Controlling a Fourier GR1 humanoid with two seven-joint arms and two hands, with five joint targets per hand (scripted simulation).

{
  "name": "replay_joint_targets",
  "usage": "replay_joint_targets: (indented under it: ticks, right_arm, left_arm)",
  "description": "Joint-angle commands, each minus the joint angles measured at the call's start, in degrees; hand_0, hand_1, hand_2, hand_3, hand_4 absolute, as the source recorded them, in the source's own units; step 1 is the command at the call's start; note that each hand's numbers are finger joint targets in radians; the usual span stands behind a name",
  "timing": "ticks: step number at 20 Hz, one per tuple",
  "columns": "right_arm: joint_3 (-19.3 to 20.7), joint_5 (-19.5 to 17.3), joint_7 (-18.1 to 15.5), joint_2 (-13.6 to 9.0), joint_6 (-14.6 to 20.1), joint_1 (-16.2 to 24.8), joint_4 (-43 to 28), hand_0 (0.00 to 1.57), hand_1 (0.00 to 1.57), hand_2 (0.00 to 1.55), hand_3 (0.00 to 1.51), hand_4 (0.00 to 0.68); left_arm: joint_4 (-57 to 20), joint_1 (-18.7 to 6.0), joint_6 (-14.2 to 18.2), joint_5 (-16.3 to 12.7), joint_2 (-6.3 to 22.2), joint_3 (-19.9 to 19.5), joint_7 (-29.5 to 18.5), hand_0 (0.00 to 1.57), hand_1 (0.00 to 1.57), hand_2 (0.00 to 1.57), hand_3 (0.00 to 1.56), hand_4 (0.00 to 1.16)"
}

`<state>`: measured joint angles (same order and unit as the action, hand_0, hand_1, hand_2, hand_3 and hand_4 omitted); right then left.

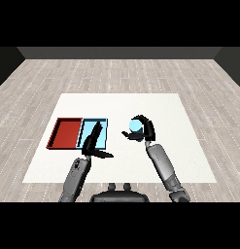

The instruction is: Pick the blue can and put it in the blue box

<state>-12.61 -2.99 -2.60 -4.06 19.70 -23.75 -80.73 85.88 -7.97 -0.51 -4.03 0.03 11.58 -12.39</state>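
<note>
Blue can [135,126] was grasped in my right hand [146,130], not yet in the blue tray [103,122], where my left hand [94,141] lay open.

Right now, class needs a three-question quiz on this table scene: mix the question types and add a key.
1. True or false: the right hand is curled round the blue can.
2. Which tray lies nearer the can? A) red tray B) blue tray
3. Fill in: the left hand reaches over the ____ tray with straight fingers.

Key: 1 true; 2 B; 3 blue.
</note>
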Motion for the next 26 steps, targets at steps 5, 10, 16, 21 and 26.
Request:
replay_joint_targets:
  ticks: [5, 10, 16, 21, 26]
  right_arm:
    - [0.21, -3.22, -1.68, 2.89, -2.52, 0.62, 0.77, 1.46, 1.46, 1.46, 1.40, 0.609]
    - [0.54, -2.73, -0.86, 1.73, -4.04, 4.98, -4.30, 1.49, 1.49, 1.47, 1.40, 0.615]
    - [0.09, -4.80, -0.11, 3.68, -4.60, 0.52, -2.68, 1.49, 1.49, 1.47, 1.40, 0.610]
    - [-3.08, -4.38, -0.69, 4.04, -2.01, 0.21, -1.05, 1.48, 1.48, 1.46, 1.40, 0.604]
    - [-6.72, -1.79, -1.65, 4.05, 1.70, -0.44, -0.30, 1.49, 1.49, 1.46, 1.39, 0.609]
  left_arm:
    - [-7.18, -3.80, 2.00, -1.52, -0.03, 3.77, -0.64, 0.00, 0.00, 0.00, 0.00, 0.00]
    - [-14.81, -8.75, 7.41, -4.99, -0.03, 6.29, -3.63, 0.00, 0.00, 0.00, 0.00, 0.00]
    - [-14.43, -12.60, 10.56, -8.89, -0.03, 9.13, -0.63, 0.00, 0.00, 0.00, 0.00, 0.00]
    - [-15.22, -8.95, 7.76, -9.52, -0.03, 8.32, -1.94, 0.00, 0.00, 0.00, 0.00, 0.00]
    - [-15.99, -8.03, 10.39, -10.47, -0.03, 12.24, -2.99, 0.00, 0.00, 0.00, 0.00, 0.00]
